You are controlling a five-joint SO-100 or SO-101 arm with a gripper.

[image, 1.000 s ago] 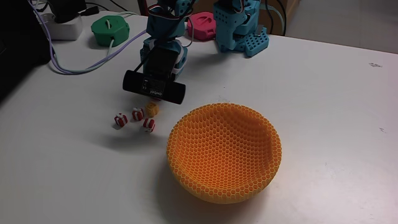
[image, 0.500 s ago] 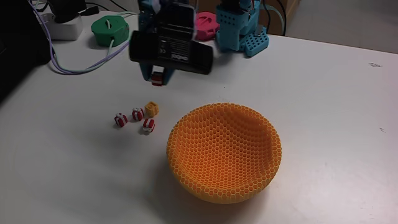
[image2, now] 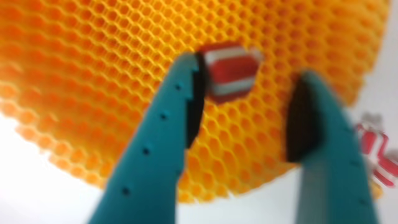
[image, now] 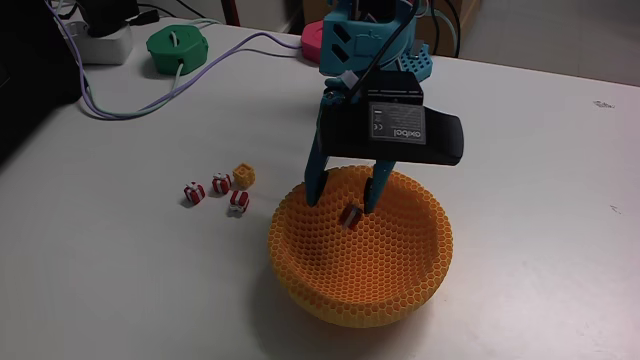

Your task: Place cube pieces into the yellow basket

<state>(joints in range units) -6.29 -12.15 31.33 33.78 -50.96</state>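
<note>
Wrist view: gripper point(image2: 245, 106) spread apart, tilted red cube point(image2: 229, 70) over yellow basket point(image2: 81, 68).

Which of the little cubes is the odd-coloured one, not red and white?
The orange-yellow cube on the table left of the yellow basket in the fixed view. The three beside it and the one between the open gripper fingers are red with white bands.
</note>
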